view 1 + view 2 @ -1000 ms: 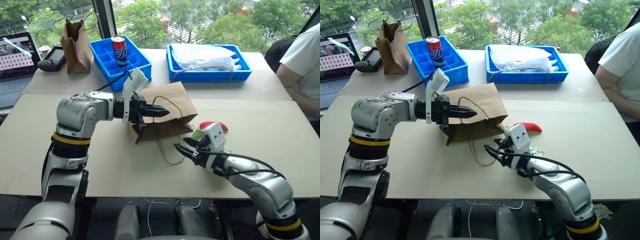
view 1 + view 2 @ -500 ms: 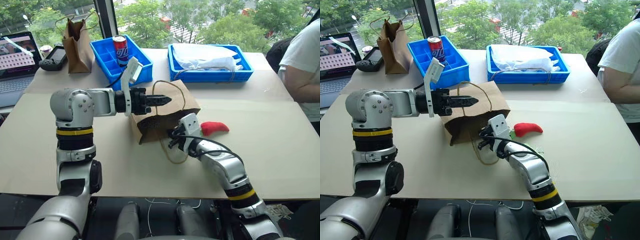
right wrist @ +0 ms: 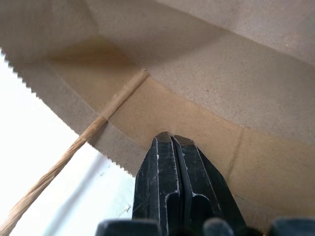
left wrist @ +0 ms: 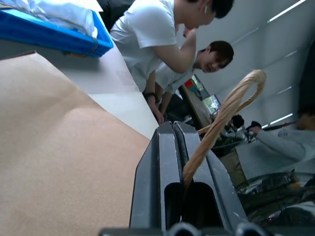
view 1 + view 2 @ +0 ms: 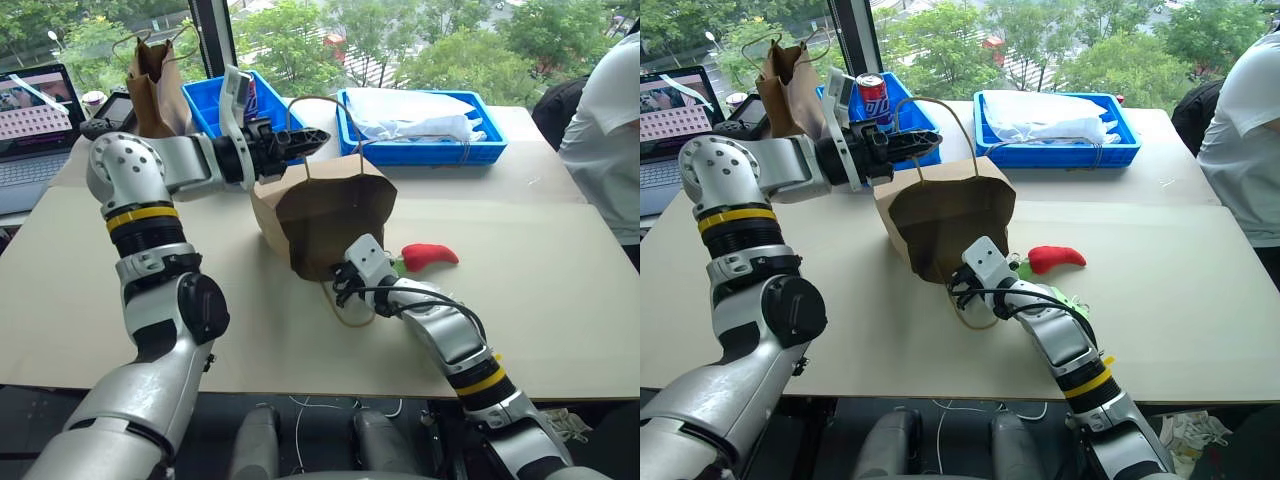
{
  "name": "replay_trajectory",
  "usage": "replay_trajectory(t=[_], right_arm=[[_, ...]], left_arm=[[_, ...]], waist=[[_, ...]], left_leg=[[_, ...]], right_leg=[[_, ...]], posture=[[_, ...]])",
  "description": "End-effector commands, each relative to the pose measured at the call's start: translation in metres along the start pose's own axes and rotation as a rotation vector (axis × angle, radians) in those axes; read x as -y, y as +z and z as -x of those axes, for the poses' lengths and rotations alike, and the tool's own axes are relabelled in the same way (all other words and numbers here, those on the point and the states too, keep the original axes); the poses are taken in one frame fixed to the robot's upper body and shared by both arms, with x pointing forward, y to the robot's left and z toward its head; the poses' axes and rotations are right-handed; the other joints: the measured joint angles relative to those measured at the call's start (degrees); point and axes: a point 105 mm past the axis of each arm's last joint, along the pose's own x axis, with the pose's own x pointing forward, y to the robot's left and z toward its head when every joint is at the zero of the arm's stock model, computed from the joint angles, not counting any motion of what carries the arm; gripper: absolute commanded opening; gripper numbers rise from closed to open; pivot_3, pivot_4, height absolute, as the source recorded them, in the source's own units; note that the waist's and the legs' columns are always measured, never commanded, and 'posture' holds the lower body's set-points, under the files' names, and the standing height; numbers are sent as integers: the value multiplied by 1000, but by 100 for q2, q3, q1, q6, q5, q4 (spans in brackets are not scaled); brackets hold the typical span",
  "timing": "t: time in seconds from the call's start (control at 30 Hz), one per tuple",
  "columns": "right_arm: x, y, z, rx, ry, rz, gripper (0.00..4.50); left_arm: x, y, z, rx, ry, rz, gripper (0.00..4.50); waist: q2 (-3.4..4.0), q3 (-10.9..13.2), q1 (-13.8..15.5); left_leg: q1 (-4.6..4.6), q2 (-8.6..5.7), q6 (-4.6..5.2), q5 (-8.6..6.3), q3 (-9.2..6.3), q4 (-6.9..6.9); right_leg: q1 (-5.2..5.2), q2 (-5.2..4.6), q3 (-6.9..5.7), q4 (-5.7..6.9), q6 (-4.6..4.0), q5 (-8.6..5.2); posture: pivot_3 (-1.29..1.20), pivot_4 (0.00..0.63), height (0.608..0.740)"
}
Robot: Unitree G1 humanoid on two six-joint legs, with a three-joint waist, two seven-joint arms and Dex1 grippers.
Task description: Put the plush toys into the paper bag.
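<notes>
A big pale table (image 5: 560, 330) stands by a wide window (image 5: 420, 40) with green trees outside. Daylight comes in. On its far side sit two blue trays (image 5: 470, 150), a small brown bag (image 5: 150, 85) and a laptop (image 5: 35, 105). A person (image 5: 605, 130) sits at the right.

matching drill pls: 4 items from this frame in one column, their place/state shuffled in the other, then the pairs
Items:
1. paper bag
2. red chili toy
3. soda can
4. left gripper

Place or state:
A. stands in the blue compartment bin
B. lies on the table beside the right arm
C. mouth held open, facing the camera
D. shut on the bag's loop handle

Pairs: 1-C, 2-B, 3-A, 4-D
</notes>
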Motion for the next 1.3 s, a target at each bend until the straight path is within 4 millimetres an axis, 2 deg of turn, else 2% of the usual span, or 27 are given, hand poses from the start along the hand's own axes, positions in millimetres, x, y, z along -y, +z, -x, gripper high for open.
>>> replay_trajectory(t=[0.03, 0.27, 0.33, 0.4, 0.7, 0.83, 0.97, 1.07, 1.17, 1.27, 1.3], right_arm=[[-14, -31, 1, -118, 47, -12, 54], [-16, -34, 2, -137, 52, 16, 54], [-16, -30, 2, -124, 49, 18, 54], [-14, -24, 2, -101, 46, 19, 54], [-5, 42, 18, 123, 60, 140, 54], [1, 66, 32, 194, 74, 130, 1008], [12, 84, 54, 233, 77, 124, 2473], [24, 90, 79, 227, 73, 121, 3411], [53, 100, 114, 232, -11, 82, 4482], [68, 100, 136, 205, -67, 56, 4482], [71, 87, 146, 125, -70, 62, 4482]], left_arm=[[9, 21, 1, 70, 6, -32, 0], [-4, 34, 3, 151, 71, -17, 0], [-10, 30, 2, 156, 77, 6, 0], [-6, 25, 0, 141, 44, 18, 0], [0, 7, 2, 64, 1, 21, 0], [1, 1, 2, 43, -4, 20, 0], [-2, -9, 2, 8, 0, 19, 0], [-2, -10, 3, 8, -4, 21, 0], [-1, -13, 3, -1, -11, 19, 0], [-1, -14, 2, -8, -16, 20, 0], [0, -15, 2, -10, -18, 19, 0]], waist=[[0, 0, -3], [0, 0, -12], [0, 0, -12], [0, 0, -12], [-1, 1, -55], [-2, 1, -59], [-2, 1, -53], [-2, 2, -23], [-3, 2, 6], [-3, 3, 21], [-3, 3, 21]], left_leg=[[0, 0, 0, 0, 0, 0], [1, 0, -2, 0, 0, -2], [2, 0, -3, 1, 0, -3], [2, 0, -4, 1, 0, -3], [-1, -1, -16, 8, 0, -14], [-2, -2, -24, 13, -2, -19], [-3, -3, -24, 13, -3, -20], [-4, -4, -24, 13, -4, -21], [-5, -9, -24, 13, -4, -24], [-5, -13, -23, 13, -4, -25], [-5, -13, -23, 13, -4, -26]], right_leg=[[0, 0, 0, 0, 0, 0], [-2, 0, -1, 2, 0, 0], [-2, 0, -1, 3, -1, 0], [-2, 0, -1, 3, 0, 0], [-12, 0, 0, 3, 0, 0], [-13, 0, 0, 3, 0, 0], [-12, -2, -1, 2, -1, 0], [-13, -2, -1, 1, -1, 0], [-12, -8, -2, -3, -1, 0], [-11, -12, -1, -6, 0, 0], [-11, -12, -1, -7, 0, 0]], posture=[[0, 150, 689], [0, 150, 689], [0, 150, 689], [0, 150, 689], [0, 150, 689], [0, 150, 689], [0, 150, 689], [0, 150, 689], [0, 150, 689], [0, 150, 689], [0, 150, 689]])
